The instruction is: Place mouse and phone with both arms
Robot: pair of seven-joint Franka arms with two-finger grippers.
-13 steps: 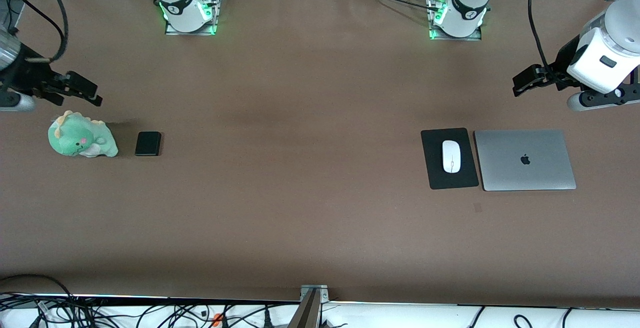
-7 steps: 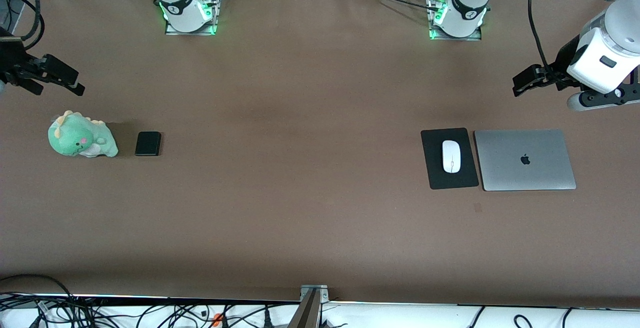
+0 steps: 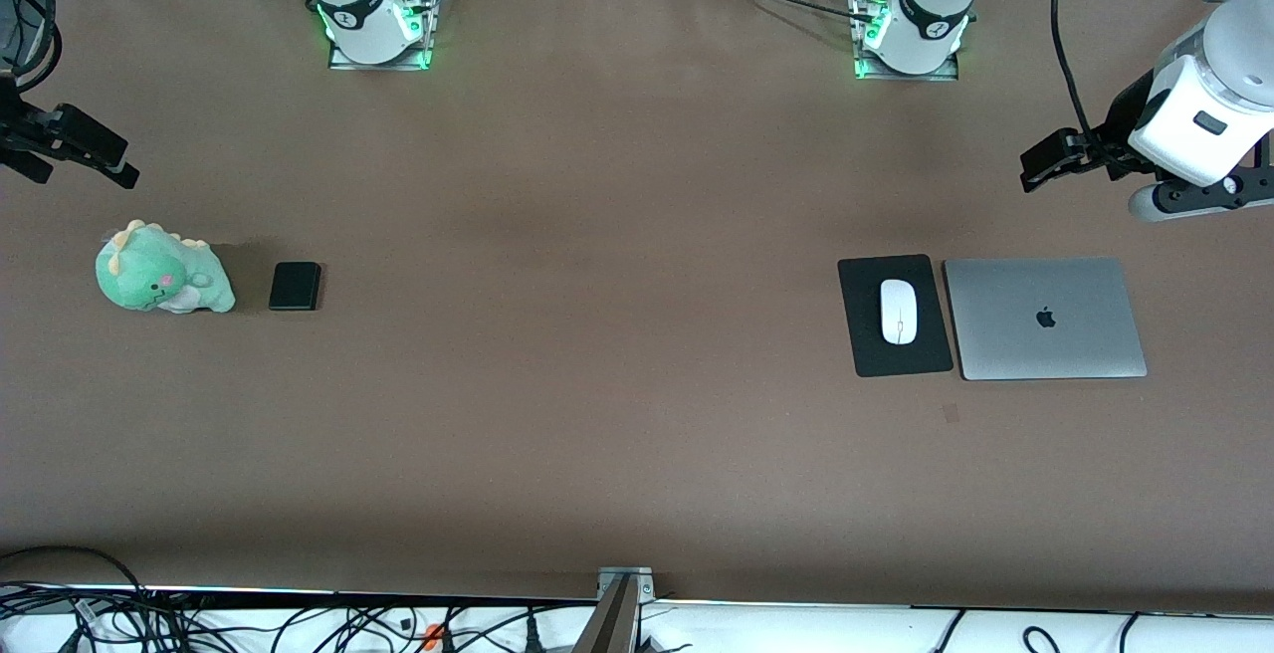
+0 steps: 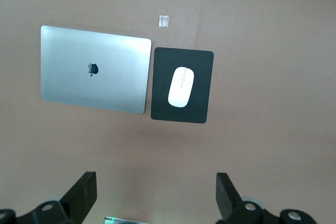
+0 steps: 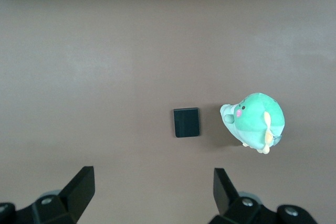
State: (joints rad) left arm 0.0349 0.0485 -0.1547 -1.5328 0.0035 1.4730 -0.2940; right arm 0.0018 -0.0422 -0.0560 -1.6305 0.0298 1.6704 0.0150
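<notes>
Black fingers of my left gripper (image 4: 156,195) stand wide apart with nothing between them, hanging over bare brown table (image 3: 617,334) at the right edge of the front view. Lower in that frame sits the black mouse pad (image 3: 864,334) with the white mouse (image 3: 898,311) resting on it, and just beside the pad's edge lies a closed silver laptop (image 3: 1045,318), a dark apple logo in the middle of its lid. No other writing reads on it. A small pale square mark (image 4: 164,20) shows on the table near the pad.

My right gripper (image 5: 152,190) is likewise spread and empty, at the left edge of the front view over open tabletop. Below it in that frame lies the phone (image 3: 295,286), flat, just beside a green plush dinosaur (image 3: 159,280) but not touching it.

Between the phone and the mouse pad the whole middle of the table runs bare, as does the wide band toward the frame's bottom edge.
</notes>
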